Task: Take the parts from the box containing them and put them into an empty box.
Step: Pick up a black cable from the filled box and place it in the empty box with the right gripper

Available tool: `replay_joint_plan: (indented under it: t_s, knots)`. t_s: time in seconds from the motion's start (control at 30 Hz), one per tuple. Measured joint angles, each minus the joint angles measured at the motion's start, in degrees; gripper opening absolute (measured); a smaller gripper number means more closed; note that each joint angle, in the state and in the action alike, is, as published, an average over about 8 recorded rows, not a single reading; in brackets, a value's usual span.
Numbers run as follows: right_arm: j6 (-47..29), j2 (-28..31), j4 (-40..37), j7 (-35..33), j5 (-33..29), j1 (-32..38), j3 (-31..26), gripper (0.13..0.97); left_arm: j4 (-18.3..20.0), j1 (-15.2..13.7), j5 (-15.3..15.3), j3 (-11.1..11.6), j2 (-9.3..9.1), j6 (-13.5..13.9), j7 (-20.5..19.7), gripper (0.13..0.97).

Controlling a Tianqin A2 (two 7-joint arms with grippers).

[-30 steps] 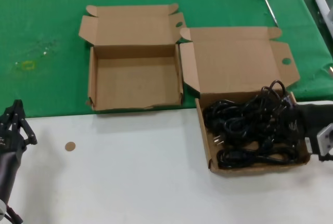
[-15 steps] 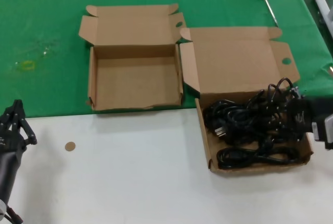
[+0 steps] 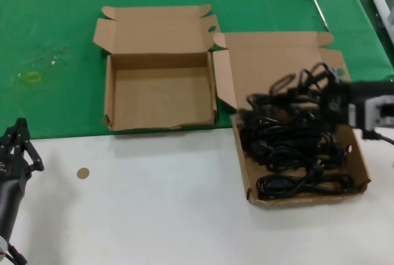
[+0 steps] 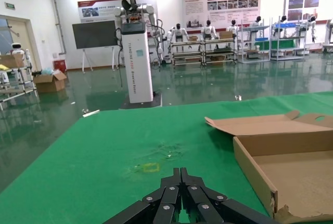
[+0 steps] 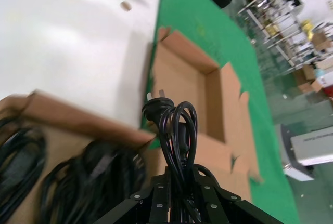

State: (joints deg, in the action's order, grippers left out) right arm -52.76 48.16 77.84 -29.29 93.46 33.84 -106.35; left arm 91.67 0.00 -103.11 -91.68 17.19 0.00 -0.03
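A power cord [image 5: 174,130] is held clamped in the right gripper [image 5: 179,193] fingers, above the box containing the parts [image 3: 360,160]. Transfer is judged under way; carriage leftward to the empty box [image 3: 108,102] is called for. The left gripper [image 4: 179,200], fingers together, is parked over the counter [image 3: 154,216].

The empty box [image 3: 160,96] lies open from above; between it and the right hand [image 3: 342,100] stands only the shallow box's raised lid [image 3: 277,68].
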Motion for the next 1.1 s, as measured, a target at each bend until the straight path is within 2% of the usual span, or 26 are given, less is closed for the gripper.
replay_joint_plan:
  t_s: [0.5,1.1]
  knots:
    - [4.39,-11.16,0.32,7.30,-5.44,6.64,-6.13,0.212,0.00,0.00,0.00,0.00,0.00,0.00,0.00,0.152]
    - [10.25,-25.20,-9.84,8.76,-10.49,12.60,-12.16,0.211,0.00,0.00,0.00,0.00,0.00,0.00,0.00,0.152]
